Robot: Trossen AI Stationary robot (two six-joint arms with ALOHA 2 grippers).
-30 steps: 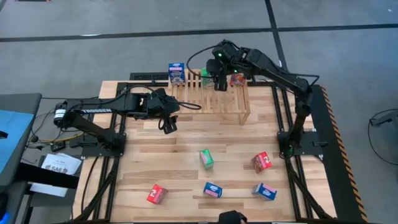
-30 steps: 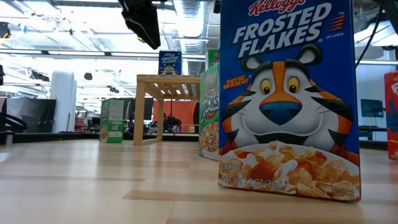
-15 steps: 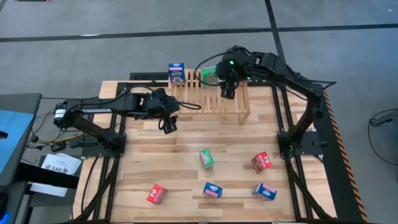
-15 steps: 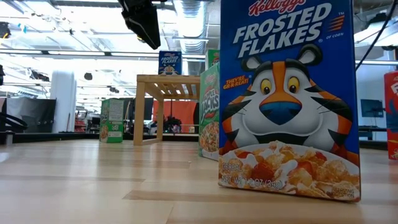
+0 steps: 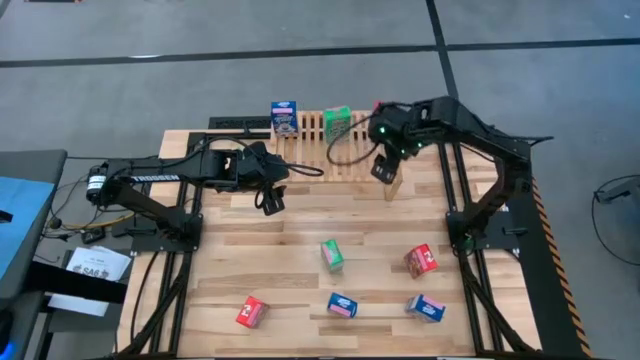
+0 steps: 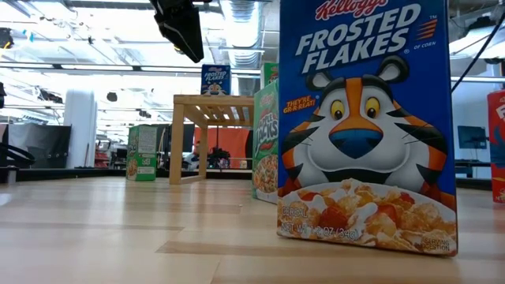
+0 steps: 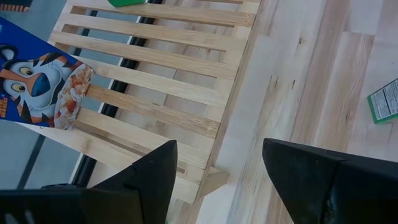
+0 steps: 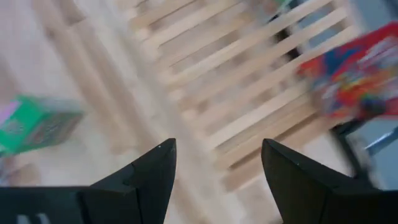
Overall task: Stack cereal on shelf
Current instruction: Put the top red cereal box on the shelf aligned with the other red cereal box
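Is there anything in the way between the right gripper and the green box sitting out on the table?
Nothing visible. The right gripper, open and empty, hangs over the shelf's front right corner; bare tabletop lies between it and the green box. The left gripper hangs off to the side.

The shelf [image 5: 340,150] is pale bare wood, its slats smooth and matt with fine straight grain. The tabletop [image 5: 300,260] is made of wider planks of light wood, faintly satin, with darker streaks and knots. The blue cereal box [image 6: 364,126] nearest the low camera is printed cardboard with a slight sheen; the green box [image 5: 337,122] on the shelf looks the same. Both arms' fingers [image 7: 311,177] are dark matt plastic. The frame [image 5: 515,200] around the table is black metal.
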